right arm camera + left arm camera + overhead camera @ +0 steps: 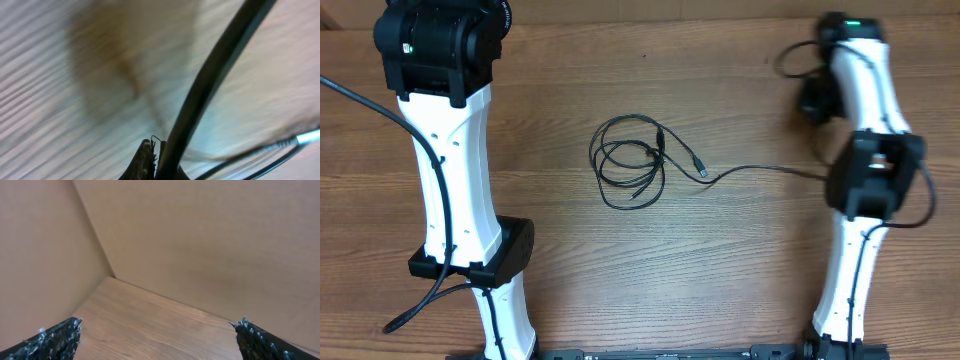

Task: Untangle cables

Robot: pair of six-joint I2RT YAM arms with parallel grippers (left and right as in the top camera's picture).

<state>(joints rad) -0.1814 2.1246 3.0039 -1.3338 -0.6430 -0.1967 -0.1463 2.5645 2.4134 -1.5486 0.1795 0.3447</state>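
Observation:
The cables (630, 162) lie as a loose black coil in the middle of the wooden table, with small plugs at its right side (701, 166). One cord (770, 169) runs stretched from the coil to the right, up to my right gripper (842, 180). In the right wrist view the right gripper (157, 150) is shut, with a black cable (210, 85) crossing in front of its fingers. My left gripper (160, 327) is open and empty, far from the coil, facing a brown wall corner.
The left arm's black wrist (440, 40) is at the back left of the table. Thick black robot wires (380, 110) hang by the left arm. Brown walls (200, 240) border the table at the back and left. The table's front edge carries a black rail (670, 353).

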